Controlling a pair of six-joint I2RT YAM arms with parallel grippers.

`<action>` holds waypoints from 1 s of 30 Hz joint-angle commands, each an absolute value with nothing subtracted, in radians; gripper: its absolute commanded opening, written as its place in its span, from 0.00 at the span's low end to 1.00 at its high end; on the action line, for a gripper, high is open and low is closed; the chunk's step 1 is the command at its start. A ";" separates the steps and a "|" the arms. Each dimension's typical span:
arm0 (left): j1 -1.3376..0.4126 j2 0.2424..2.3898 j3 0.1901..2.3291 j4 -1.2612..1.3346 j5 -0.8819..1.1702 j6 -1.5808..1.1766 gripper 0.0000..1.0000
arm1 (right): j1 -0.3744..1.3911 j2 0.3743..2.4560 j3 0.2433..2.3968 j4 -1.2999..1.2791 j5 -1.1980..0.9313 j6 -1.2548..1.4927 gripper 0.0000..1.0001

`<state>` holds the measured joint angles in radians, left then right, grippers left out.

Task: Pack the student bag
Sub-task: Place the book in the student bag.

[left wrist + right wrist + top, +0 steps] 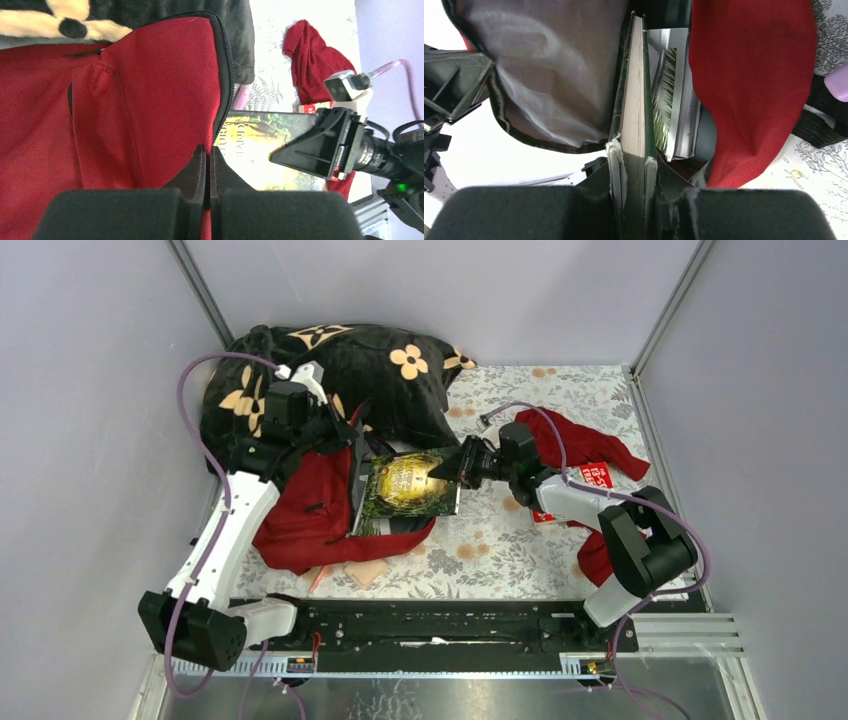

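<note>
The dark-red student bag (310,510) lies open at the left-centre of the table. My left gripper (352,432) is shut on the bag's red flap (165,95) by the zipper edge and holds it up. My right gripper (447,470) is shut on a green-and-gold book (408,482), held at the bag's mouth. In the right wrist view the book (634,85) stands edge-on between the bag's grey lining (549,70) and red fabric (749,85), with other printed books (674,100) inside the bag beside it. The book's cover shows in the left wrist view (270,150).
A black plush blanket with orange flowers (350,365) lies behind the bag. A limp red garment (580,445) lies at the right with a red-and-white item (596,475) on it. A small tan object (366,573) lies near the front edge. Grey walls enclose the table.
</note>
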<state>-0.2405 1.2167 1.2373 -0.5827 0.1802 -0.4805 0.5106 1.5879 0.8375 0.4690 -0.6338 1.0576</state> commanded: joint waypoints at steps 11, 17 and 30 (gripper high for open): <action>-0.187 1.138 1.250 -0.407 0.278 -0.531 0.00 | 0.616 1.705 1.026 0.673 -0.713 1.140 0.00; -0.186 1.115 1.235 -0.355 0.314 -0.559 0.00 | 0.704 1.871 1.180 0.597 -0.669 1.078 0.00; -0.174 1.129 1.197 -0.296 0.335 -0.611 0.00 | 0.859 2.217 1.634 0.321 -0.520 0.990 0.00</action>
<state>-0.1867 1.1397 1.2011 -0.4416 0.3145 -0.5777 0.8093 2.1307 1.4723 0.4393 -0.5915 1.0756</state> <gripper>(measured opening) 0.018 0.208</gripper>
